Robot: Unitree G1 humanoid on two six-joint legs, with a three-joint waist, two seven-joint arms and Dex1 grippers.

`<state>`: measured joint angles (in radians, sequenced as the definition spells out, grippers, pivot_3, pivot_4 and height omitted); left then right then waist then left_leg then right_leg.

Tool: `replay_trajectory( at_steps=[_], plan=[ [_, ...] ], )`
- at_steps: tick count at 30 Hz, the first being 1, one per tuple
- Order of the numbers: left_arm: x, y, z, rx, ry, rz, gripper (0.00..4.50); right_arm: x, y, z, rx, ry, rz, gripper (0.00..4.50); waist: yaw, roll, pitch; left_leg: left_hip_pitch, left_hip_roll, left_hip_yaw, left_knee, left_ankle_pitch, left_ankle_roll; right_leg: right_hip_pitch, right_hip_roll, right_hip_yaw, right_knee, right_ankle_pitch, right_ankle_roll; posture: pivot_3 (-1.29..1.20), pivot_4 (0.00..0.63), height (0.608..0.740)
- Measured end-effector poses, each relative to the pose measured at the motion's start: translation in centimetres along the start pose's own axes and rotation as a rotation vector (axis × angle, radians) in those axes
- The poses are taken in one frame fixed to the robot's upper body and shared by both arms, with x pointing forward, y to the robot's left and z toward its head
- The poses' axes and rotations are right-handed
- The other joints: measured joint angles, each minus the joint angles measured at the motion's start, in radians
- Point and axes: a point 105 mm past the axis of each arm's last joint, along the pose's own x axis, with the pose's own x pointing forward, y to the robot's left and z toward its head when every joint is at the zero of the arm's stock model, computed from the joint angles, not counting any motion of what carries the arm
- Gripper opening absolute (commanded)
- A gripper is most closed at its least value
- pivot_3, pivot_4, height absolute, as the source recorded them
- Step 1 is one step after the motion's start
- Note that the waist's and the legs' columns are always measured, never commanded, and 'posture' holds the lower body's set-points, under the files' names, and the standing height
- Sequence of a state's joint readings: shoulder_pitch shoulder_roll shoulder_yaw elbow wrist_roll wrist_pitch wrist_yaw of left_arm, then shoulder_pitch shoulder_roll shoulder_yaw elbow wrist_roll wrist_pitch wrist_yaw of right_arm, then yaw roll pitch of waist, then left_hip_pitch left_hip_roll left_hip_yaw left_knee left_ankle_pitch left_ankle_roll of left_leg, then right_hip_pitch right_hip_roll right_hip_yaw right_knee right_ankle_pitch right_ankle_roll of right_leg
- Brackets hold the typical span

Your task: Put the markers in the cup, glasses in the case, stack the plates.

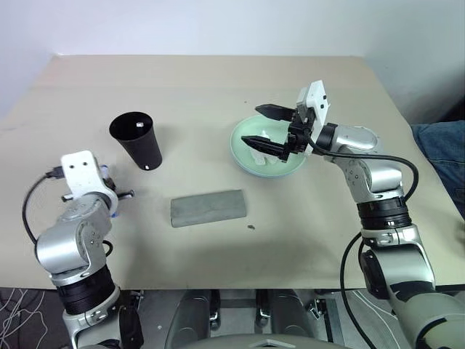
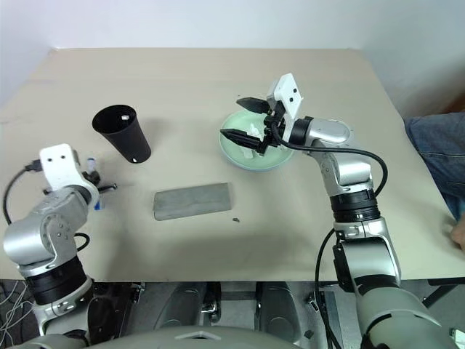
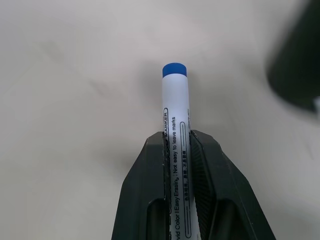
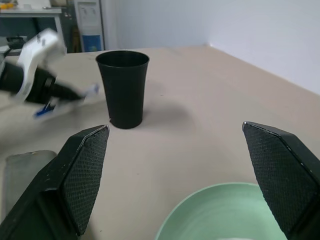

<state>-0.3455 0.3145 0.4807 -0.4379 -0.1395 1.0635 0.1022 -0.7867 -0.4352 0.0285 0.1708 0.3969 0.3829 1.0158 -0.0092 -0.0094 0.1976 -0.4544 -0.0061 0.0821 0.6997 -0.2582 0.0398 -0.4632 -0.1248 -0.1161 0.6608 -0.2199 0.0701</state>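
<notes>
While the marker (image 3: 175,100) is clamped between the left gripper (image 3: 177,145) fingers in the left wrist view, the cup (image 1: 136,139) is seen at its one o'clock in the head view. Right gripper (image 4: 175,145) fingers are spread wide over the green plate (image 4: 220,215), cup at eleven o'clock, in the right wrist view.

Blue-capped marker (image 3: 175,130), clamped, upright black cup (image 1: 136,139)

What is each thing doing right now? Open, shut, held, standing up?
Marker: held, clamped between the left end effector's fingers.
Left end effector: shut on the marker.
Right end effector: open wide, holding nothing, above the green plate.
Cup: standing upright, something small and white inside.
Case: lying flat, shut.
Green plate: resting on the table, a white thing on it.
</notes>
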Motion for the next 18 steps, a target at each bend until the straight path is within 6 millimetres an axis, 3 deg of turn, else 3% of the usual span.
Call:
replay_trajectory(
  at_steps=[4,10,13,18],
  plan=[
    [-0.3,1.3,5.3,0.011,-0.338,-0.005,0.3,0.1,0.5,0.2,0.022,-0.006,0.036,4.5,0.001,0.0,0.0,-0.003,0.0,0.0,0.0,0.0,0.0,-0.001,-0.001,0.0,-0.002,0.001,-0.001,0.0,0.15,0.681],
    [-0.3,2.0,9.6,0.064,-0.586,-0.124,0.3,0.1,1.9,0.7,0.066,-0.027,0.115,4.5,0.002,0.0,0.0,-0.008,0.0,0.0,0.0,0.0,0.0,-0.005,-0.001,-0.001,-0.004,0.002,-0.002,0.0,0.15,0.681],
    [-0.5,1.6,11.1,0.074,-0.662,-0.211,0.3,0.0,2.6,1.2,0.072,-0.044,0.152,4.5,0.0,0.0,0.0,-0.008,0.0,0.001,0.0,0.0,0.0,-0.005,-0.001,-0.002,-0.005,0.002,-0.002,0.0,0.15,0.681],
    [-1.1,-1.3,12.4,0.033,-0.768,-0.488,0.3,-0.2,3.6,1.7,0.073,-0.046,0.2,4.5,0.002,0.0,0.0,-0.008,0.0,0.001,0.0,0.0,0.0,-0.004,-0.001,-0.003,-0.006,0.002,-0.002,0.0,0.15,0.681]
  ],
)
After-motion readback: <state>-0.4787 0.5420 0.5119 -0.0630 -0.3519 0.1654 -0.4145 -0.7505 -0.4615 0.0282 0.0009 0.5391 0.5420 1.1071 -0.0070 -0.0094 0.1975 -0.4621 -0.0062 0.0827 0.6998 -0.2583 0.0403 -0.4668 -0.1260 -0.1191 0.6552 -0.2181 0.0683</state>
